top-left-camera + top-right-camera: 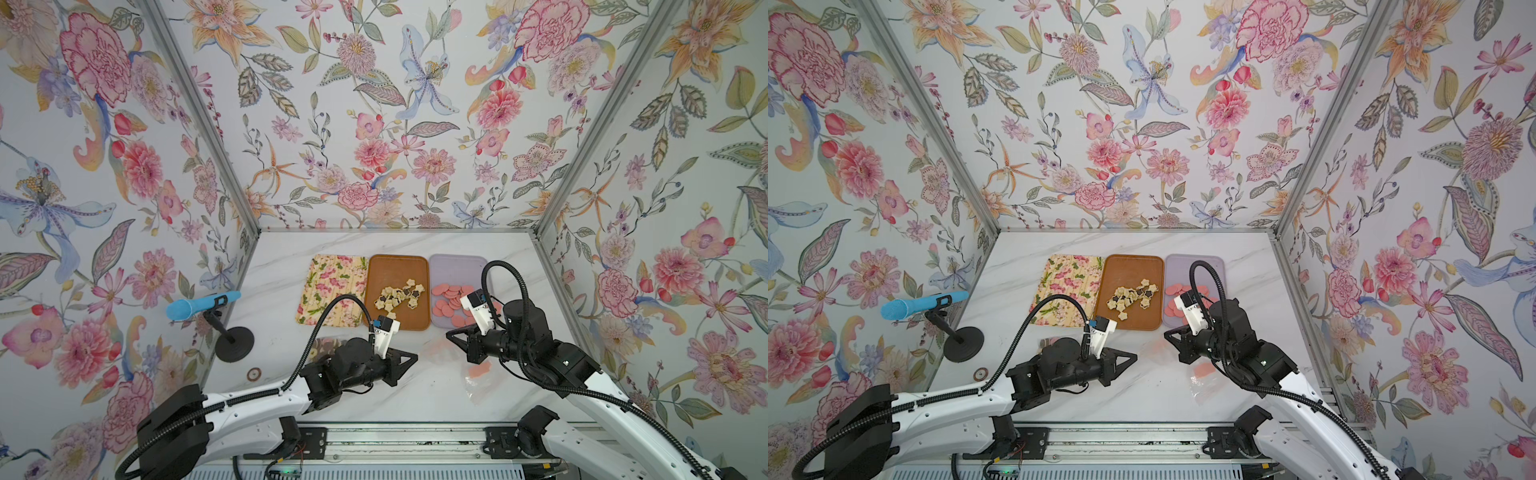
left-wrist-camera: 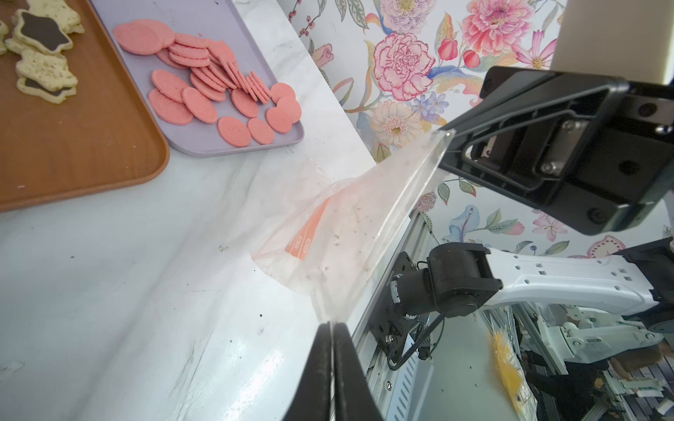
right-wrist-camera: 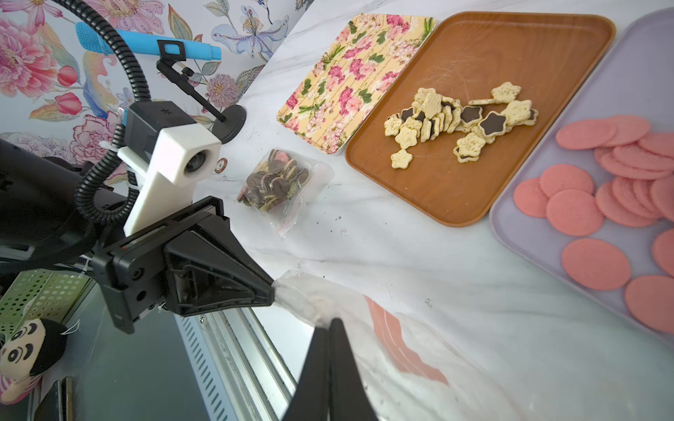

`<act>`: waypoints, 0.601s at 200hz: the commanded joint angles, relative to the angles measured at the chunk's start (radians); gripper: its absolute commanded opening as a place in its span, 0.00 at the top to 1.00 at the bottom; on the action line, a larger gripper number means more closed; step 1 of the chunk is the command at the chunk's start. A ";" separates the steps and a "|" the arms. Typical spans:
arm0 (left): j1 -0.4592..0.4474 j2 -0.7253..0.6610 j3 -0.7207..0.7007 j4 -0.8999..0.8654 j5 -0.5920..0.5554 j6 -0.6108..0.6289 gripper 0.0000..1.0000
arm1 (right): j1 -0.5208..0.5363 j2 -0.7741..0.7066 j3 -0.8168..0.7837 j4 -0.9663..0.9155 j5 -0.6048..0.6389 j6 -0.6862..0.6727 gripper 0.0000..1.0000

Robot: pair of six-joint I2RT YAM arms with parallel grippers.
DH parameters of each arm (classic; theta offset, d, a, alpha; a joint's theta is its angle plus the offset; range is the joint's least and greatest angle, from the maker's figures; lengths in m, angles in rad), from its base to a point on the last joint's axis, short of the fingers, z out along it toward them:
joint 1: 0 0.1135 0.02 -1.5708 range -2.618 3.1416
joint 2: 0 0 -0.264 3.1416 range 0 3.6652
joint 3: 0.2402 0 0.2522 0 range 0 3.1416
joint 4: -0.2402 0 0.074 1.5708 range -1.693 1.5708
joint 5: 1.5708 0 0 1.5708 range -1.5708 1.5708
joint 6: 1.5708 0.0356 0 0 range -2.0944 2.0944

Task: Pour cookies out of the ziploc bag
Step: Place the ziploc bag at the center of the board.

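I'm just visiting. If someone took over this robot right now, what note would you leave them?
Left hand: shut on one corner of the empty bag.
Right hand: shut on its opposite edge, so the bag hangs between the two.
Done: pink cookies lie on the lilac tray, star cookies on the brown tray.
Left: the full bag of brown rounds lies on the table near the floral tray, which holds no cookies.

Bare tabletop [image 1: 278, 282] left of trays [image 1: 395, 270], microphone stand [image 1: 232, 345] nearer the wall
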State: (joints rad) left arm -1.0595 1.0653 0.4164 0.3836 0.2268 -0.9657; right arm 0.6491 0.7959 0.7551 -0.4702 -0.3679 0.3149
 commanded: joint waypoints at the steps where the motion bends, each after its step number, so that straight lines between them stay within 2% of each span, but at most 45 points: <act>1: -0.005 -0.056 -0.014 -0.120 -0.126 -0.029 0.76 | 0.050 0.033 -0.018 0.001 0.058 0.013 1.00; 27: -0.005 -0.175 0.011 -0.323 -0.252 -0.012 0.74 | 0.104 0.110 -0.007 0.018 0.090 0.007 1.00; 41: -0.004 -0.238 0.031 -0.462 -0.345 -0.011 0.64 | 0.145 0.142 -0.010 0.048 0.154 0.016 1.00; 52: -0.004 -0.285 0.038 -0.531 -0.392 -0.010 0.61 | 0.182 0.158 -0.022 0.083 0.229 0.040 1.00; 86: 0.003 -0.390 -0.004 -0.545 -0.387 -0.016 0.60 | 0.310 0.167 -0.086 0.183 0.470 0.139 1.00; 120: 0.009 -0.398 0.016 -0.609 -0.426 0.001 0.59 | 0.512 0.184 -0.180 0.289 0.715 0.363 1.00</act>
State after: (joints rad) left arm -1.0603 0.6735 0.4255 -0.1295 -0.1364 -0.9844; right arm 1.0496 0.9638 0.6266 -0.2825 0.1047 0.4927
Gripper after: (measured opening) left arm 0.406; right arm 0.040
